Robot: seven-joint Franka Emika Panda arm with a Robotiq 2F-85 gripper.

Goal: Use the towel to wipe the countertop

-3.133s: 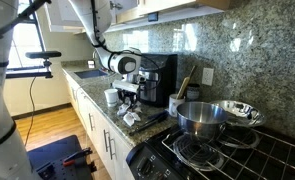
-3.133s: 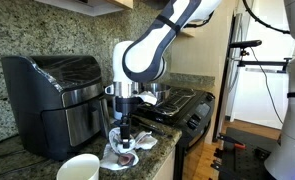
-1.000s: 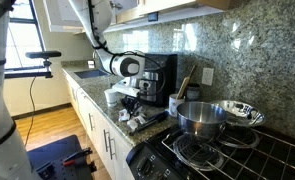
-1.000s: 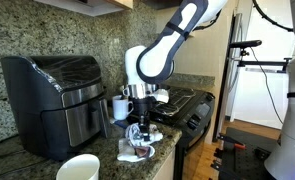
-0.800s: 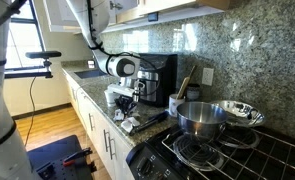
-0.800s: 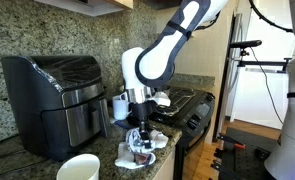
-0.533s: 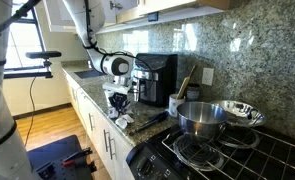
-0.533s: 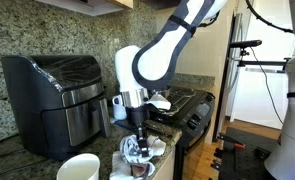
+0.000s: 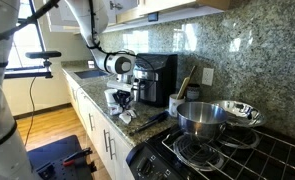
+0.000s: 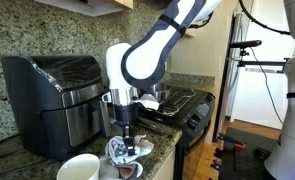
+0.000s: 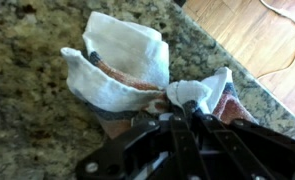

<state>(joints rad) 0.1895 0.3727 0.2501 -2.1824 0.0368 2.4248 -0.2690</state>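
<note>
Hand (image 11: 183, 108) clamped on bunched towel (image 11: 122, 65), pressing it onto granite counter (image 11: 27, 130) near front edge, beside white mug (image 10: 79, 168). Step: mid-wipe, likely. Next: drag towel across bare counter, pressure down, avoid mug.

A speckled granite wall (image 9: 202, 45) rose behind white cabinets (image 9: 90, 118); daylight came through a window (image 9: 27, 45) onto wooden floor (image 9: 42, 125).
</note>
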